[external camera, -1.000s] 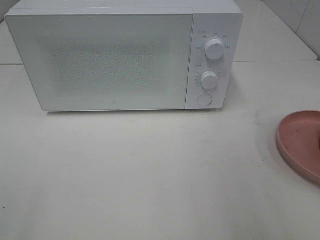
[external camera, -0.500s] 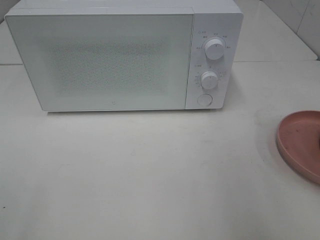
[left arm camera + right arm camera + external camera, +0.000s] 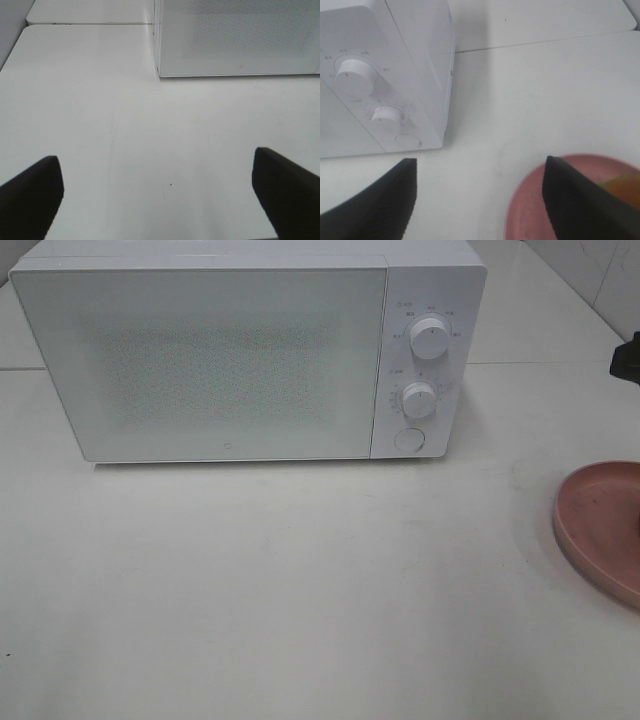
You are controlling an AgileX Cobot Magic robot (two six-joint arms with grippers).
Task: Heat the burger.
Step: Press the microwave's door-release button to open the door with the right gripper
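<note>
Only a sliver of the burger shows, in the right wrist view: orange bun and a bit of green lettuce on the pink plate, mostly hidden behind one finger. My right gripper hangs open above the plate's edge, holding nothing. In the high view the plate is cut off by the right edge and the burger is out of view. A dark part of my right arm shows at that edge. My left gripper is open wide over bare table, in front of the microwave's left corner.
The white microwave stands at the back of the table with its door shut. Two knobs and a round button sit on its right panel. The microwave is also near the right gripper.
A dark part of the right arm has come into the high view at the right edge. Microwave and plate have not moved.
</note>
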